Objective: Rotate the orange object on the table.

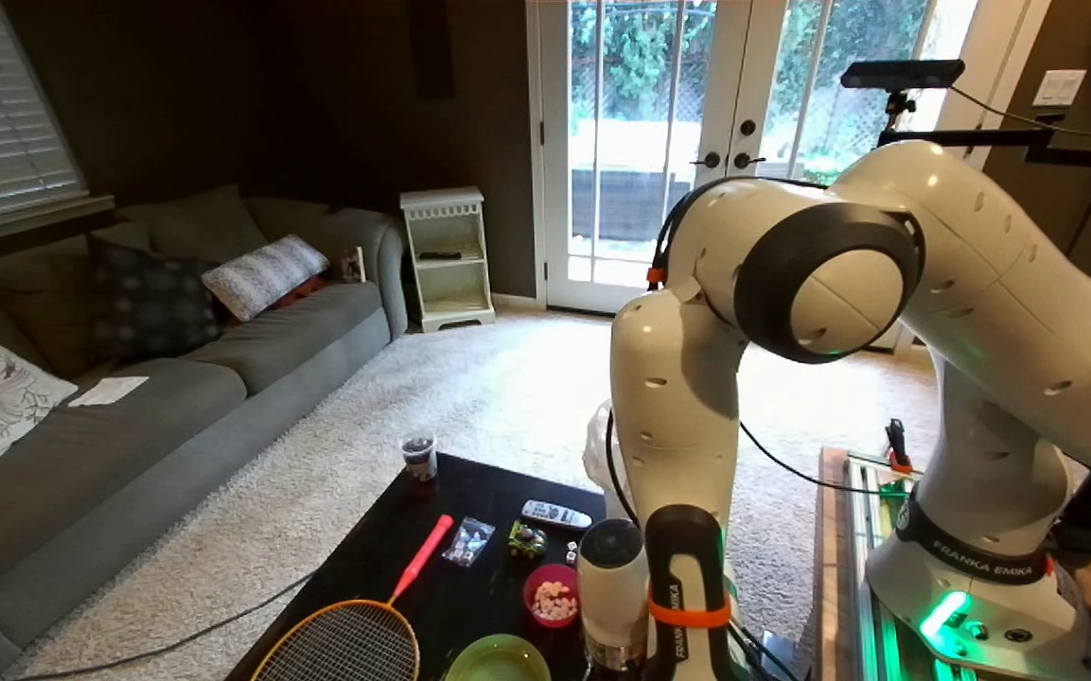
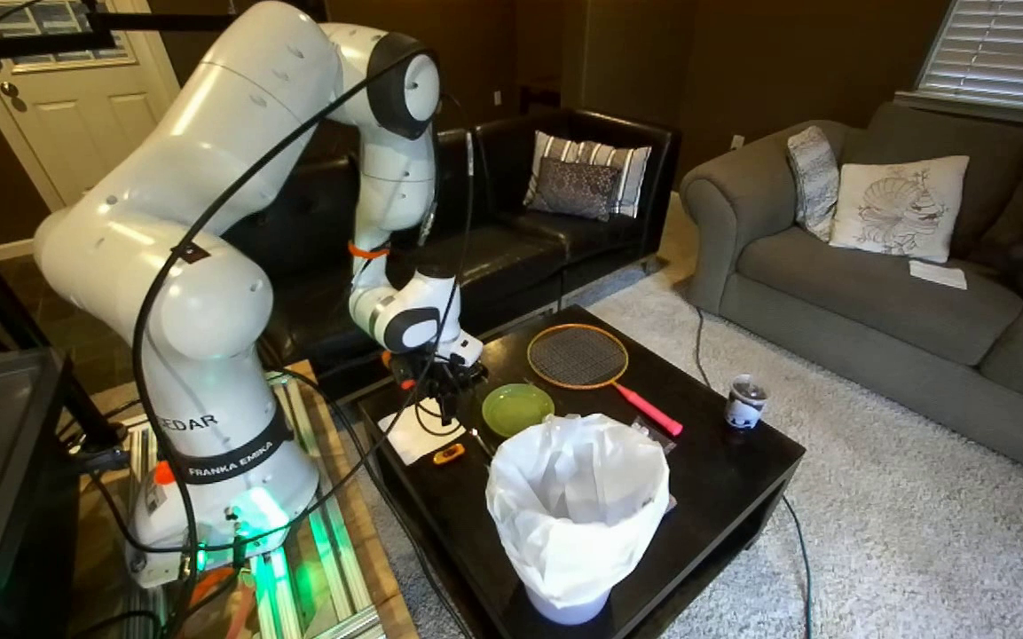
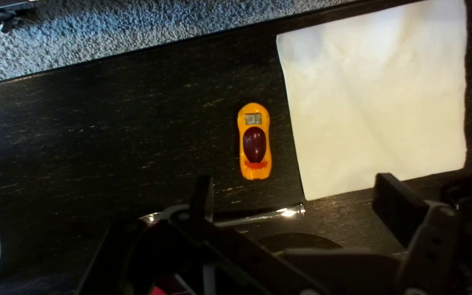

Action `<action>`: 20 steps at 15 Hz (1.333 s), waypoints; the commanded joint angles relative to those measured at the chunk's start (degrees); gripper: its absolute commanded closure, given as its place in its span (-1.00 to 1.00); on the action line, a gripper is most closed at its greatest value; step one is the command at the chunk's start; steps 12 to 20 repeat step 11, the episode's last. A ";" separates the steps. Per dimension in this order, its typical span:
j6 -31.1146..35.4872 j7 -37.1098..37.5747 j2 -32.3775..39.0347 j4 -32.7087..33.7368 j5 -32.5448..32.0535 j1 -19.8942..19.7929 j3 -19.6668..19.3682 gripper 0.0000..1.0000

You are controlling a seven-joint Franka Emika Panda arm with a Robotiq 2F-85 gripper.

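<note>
The orange object (image 3: 254, 141) looks like a small toy car, orange-yellow with a dark oval top and a red-orange stripe. It lies flat on the black table (image 3: 137, 123), its long side running up and down in the wrist view. It also shows beside the white paper in an exterior view (image 2: 449, 454). My gripper (image 3: 295, 194) is open, with nothing between its fingers. It is above the table, with the orange object ahead of the fingertips, nearer the left finger. In an exterior view the gripper (image 2: 444, 390) is over the paper's side of the table.
White paper (image 3: 375, 102) lies right beside the orange object. A shiny metal utensil (image 3: 266, 215) lies below the fingers. A green bowl (image 2: 518, 408), a racket (image 2: 578, 357) and a lined white bucket (image 2: 578, 506) stand on the table. A pink bowl (image 1: 553, 598) and remote (image 1: 556, 514) are there too.
</note>
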 commanded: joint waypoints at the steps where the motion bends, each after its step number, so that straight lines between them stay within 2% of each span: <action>1: -0.36 1.74 -5.13 -3.51 1.45 2.46 -0.42 -1.00; 2: -0.43 2.22 -5.95 -3.82 1.79 2.56 -0.34 -1.00; 3: -0.13 0.75 -2.56 -1.16 0.37 0.96 -0.01 -1.00; 20: -0.14 1.42 -4.51 -2.60 0.67 1.49 -0.05 -1.00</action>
